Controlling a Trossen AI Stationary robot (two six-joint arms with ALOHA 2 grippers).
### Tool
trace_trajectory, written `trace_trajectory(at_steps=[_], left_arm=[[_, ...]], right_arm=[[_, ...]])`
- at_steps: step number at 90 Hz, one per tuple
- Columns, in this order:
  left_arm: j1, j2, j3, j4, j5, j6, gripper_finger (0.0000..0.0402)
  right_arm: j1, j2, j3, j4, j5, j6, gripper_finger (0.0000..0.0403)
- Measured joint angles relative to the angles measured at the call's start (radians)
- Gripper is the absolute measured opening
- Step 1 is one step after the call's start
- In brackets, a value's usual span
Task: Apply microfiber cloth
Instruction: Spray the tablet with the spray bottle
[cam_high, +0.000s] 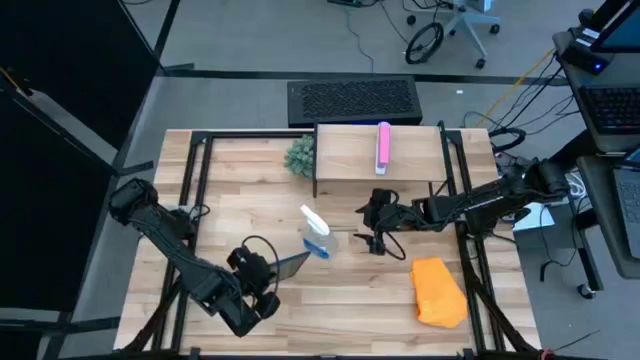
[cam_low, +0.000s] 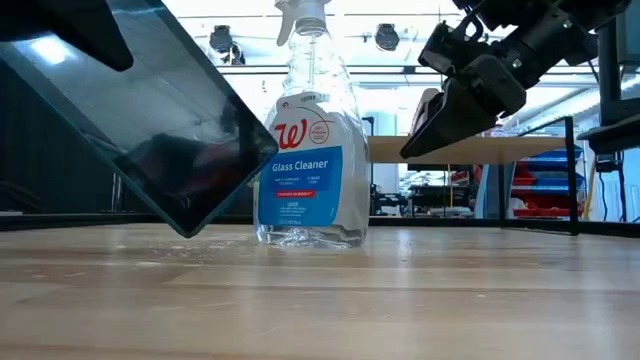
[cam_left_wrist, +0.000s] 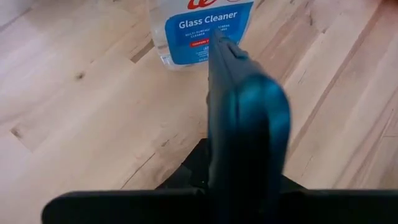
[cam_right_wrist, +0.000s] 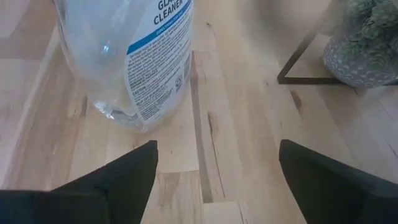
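Right gripper (cam_high: 372, 240): fingers spread wide, nothing between them, hanging above the table (cam_high: 240, 170) just beside the glass cleaner spray bottle (cam_high: 316, 232); in the right wrist view its 2 dark fingers (cam_right_wrist: 124, 180) frame bare wood with the bottle's base ahead. Left gripper (cam_high: 262, 288): pinching 1 dark tablet (cam_high: 290, 265) by its edge, the tablet held tilted off the table with its far end near the bottle. Microfiber cloth (cam_high: 439, 290): bright orange, lying crumpled on the table toward its front right corner, well apart from both grippers and untouched. Spray bottle: upright, clear with a blue label reading "Glass Cleaner", near the table's middle. Small potted plant (cam_high: 299, 154): at the back, beside a raised wooden shelf (cam_high: 350, 150) carrying 1 pink bar-shaped object (cam_high: 383, 147).
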Motion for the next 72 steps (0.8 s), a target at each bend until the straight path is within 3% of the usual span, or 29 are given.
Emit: trace_trajectory(at_steps=[12, 27, 47, 67, 72], left_arm=[[0.000, 0.000, 0.000, -0.024, 0.000, -0.008, 0.0007], [-0.003, 0.000, 0.001, -0.063, 0.001, -0.018, 0.0007], [0.011, 0.000, 0.001, -0.103, -0.020, -0.028, 0.0007], [0.026, 0.001, 0.001, -0.100, -0.024, -0.006, 0.0007], [0.029, 0.001, 0.001, -0.100, -0.025, 0.000, 0.0007]], right_arm=[[0.009, -0.001, -0.001, -0.013, 0.002, 0.106, 0.0313], [0.002, 0.000, -0.002, 0.003, -0.002, 0.086, 0.0313], [0.027, 0.104, -0.002, 0.186, -0.056, 0.105, 0.0313], [0.036, 0.260, -0.001, 0.431, -0.049, 0.093, 0.0313], [0.036, 0.288, -0.001, 0.461, -0.006, 0.100, 0.0313]])
